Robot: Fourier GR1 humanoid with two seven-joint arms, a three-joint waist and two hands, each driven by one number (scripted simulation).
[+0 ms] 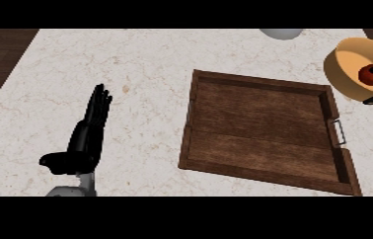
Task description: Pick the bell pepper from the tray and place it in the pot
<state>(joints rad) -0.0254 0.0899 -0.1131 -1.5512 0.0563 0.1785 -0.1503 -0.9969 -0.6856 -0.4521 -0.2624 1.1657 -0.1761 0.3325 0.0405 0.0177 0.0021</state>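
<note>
A brown wooden tray (197,134) lies on the counter right of centre, with nothing showing inside it. At the right edge stands a tan pot (342,67), cut off by the frame, and a dark red bell pepper (366,73) shows inside it. My left hand (86,134) rests on the counter at the lower left, left of the tray, fingers straight and pointing away, thumb out to the left, holding nothing. My right hand shows only as black bits at the right edge in the head view.
A grey rounded object (281,33) sits at the top edge, right of centre. The pale marble counter (131,70) ends at a dark wooden strip (13,48) at the upper left.
</note>
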